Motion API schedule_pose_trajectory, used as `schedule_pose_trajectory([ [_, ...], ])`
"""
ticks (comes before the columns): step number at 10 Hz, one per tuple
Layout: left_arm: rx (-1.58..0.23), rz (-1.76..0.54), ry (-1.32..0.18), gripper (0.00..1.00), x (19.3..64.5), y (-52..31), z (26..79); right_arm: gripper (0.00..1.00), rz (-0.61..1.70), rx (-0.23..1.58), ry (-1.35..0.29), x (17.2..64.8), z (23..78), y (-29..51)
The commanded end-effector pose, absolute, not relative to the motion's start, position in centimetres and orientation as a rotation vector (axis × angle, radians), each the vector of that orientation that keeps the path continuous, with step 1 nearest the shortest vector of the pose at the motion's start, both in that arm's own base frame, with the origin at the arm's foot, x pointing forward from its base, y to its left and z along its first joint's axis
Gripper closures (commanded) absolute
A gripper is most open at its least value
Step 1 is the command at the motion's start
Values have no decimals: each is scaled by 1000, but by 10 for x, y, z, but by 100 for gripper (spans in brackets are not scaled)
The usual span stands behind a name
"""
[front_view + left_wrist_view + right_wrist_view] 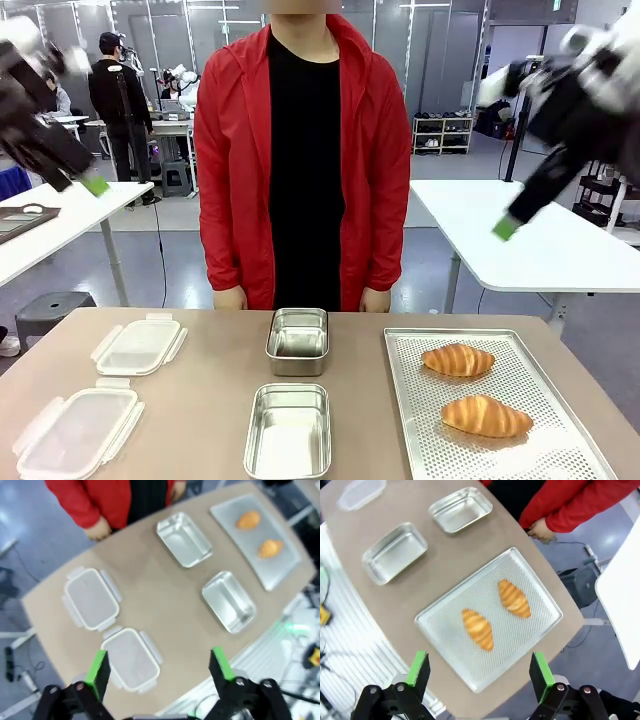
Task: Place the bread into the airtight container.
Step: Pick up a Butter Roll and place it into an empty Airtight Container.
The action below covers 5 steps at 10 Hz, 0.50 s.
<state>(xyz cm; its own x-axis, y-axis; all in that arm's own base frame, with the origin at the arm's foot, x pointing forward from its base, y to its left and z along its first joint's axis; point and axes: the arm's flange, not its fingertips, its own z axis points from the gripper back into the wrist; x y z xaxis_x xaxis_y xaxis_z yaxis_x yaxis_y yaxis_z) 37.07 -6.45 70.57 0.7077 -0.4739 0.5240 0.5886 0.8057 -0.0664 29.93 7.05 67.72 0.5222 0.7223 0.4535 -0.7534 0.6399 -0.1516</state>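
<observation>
Tabletop (210, 400), brown; person (300, 150) in a red jacket stands at its far edge. Perforated tray (430, 430) on the robot's right carries the bread, 2 pieces lying apart: far croissant (458, 360), near croissant (486, 416). Mid-table, 2 empty steel boxes: far container (297, 333), near container (288, 430). At left, 2 clear lids: far lid (138, 345), near lid (77, 432). Left fingers (98, 667) and right fingers (418, 667) are raised above the tabletop, spread wide, holding nothing.

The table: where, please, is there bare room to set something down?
Widest bare strip: between the lids and the metal containers. The gap between containers and tray is narrow. Croissants crowd the tray's middle; its near end is bare.
</observation>
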Motion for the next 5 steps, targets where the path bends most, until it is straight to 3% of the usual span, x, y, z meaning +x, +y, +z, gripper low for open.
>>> schedule_pose_trajectory([
  [1, -259, -677, -497, 0, 352, -29, 736, 0, 974, 58, -510, 263, 701, 35],
  [5, -339, -691, -564, 0, 306, 3, 762, 0, 866, 127, -592, 228, 720, 2],
])
